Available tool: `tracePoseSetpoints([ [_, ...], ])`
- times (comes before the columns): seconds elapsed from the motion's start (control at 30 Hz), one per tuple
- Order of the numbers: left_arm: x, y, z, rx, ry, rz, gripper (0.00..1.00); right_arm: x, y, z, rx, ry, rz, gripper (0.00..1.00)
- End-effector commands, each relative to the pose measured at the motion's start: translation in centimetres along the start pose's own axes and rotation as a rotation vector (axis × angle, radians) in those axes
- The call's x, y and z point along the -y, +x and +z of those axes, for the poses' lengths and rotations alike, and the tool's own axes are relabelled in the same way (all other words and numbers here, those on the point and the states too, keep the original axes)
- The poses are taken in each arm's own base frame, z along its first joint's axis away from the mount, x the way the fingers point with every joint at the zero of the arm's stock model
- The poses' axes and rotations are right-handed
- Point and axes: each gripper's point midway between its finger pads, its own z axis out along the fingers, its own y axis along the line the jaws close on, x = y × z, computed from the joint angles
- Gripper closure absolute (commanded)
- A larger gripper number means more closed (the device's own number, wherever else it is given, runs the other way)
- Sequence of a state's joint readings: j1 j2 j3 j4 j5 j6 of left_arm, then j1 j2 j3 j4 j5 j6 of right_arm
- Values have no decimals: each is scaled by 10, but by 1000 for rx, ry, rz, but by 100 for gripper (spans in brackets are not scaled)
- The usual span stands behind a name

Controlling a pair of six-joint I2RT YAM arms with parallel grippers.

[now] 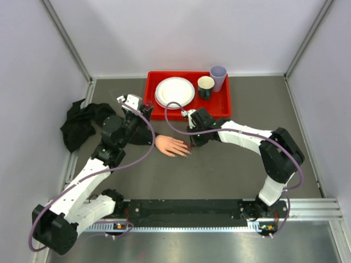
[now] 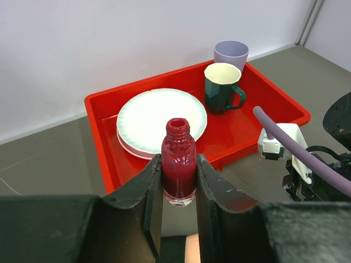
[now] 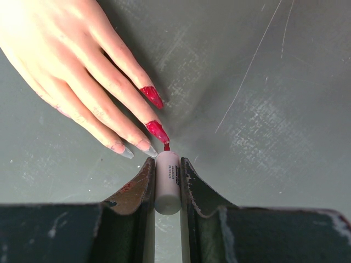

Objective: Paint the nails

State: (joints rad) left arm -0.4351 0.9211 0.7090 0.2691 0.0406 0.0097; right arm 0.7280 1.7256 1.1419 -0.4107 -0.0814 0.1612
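At the nine o'clock edge of the table [image 1: 219, 175] lay a crumpled black cloth [image 1: 77, 127], apart from the work. To its three o'clock side the left gripper [image 2: 179, 174] was clenched on an uncapped nail polish bottle [image 2: 179, 159], a finger pressed on each side. It held the bottle upright with the open neck on top, probably so that the deep red polish would not spill and the brush could be dipped from above. At twelve o'clock on the table stood a red tray [image 1: 216, 104] bearing white plates [image 1: 175, 91], a green mug [image 1: 205, 86] and a lavender cup [image 1: 218, 76], none of them in use.

Near the table's centre the mannequin hand [image 1: 171, 146] lay palm down with its fingers pointing toward three o'clock, which turned the nails [image 3: 157, 131] up to the brush. In the right wrist view two nails were glossy red; the two toward seven o'clock of them looked pale and unpainted. The thumb's nail could not be seen.

The right gripper [image 3: 167, 164] grasped the white brush cap [image 3: 167, 189] lengthwise between its fingers, so the brush [image 3: 166, 146] pointed down toward the fingertips. Its red tip met the end of the nearer red nail, though true contact could not be told. That nail seemed nearly finished, with the pale ones next.
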Motion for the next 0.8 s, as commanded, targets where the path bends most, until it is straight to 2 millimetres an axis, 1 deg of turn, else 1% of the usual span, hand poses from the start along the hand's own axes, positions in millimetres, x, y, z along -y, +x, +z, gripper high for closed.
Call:
tracePoseSetpoints([
  [0.0,0,-24,1,78,4,0,100,-5,-33,-10,97,-17,4,100],
  [0.3,0,-22,2,73,7,-1,100,-6,-39,-11,110,-21,1,100],
  [0.43,0,-23,1,76,5,0,100,-7,-36,-8,98,-27,3,100],
  [0.6,1,-23,1,76,8,-1,100,-8,-41,-10,112,-31,2,100],
  [0.77,0,-23,1,76,5,-1,100,-8,-41,-8,107,-33,2,100],
])
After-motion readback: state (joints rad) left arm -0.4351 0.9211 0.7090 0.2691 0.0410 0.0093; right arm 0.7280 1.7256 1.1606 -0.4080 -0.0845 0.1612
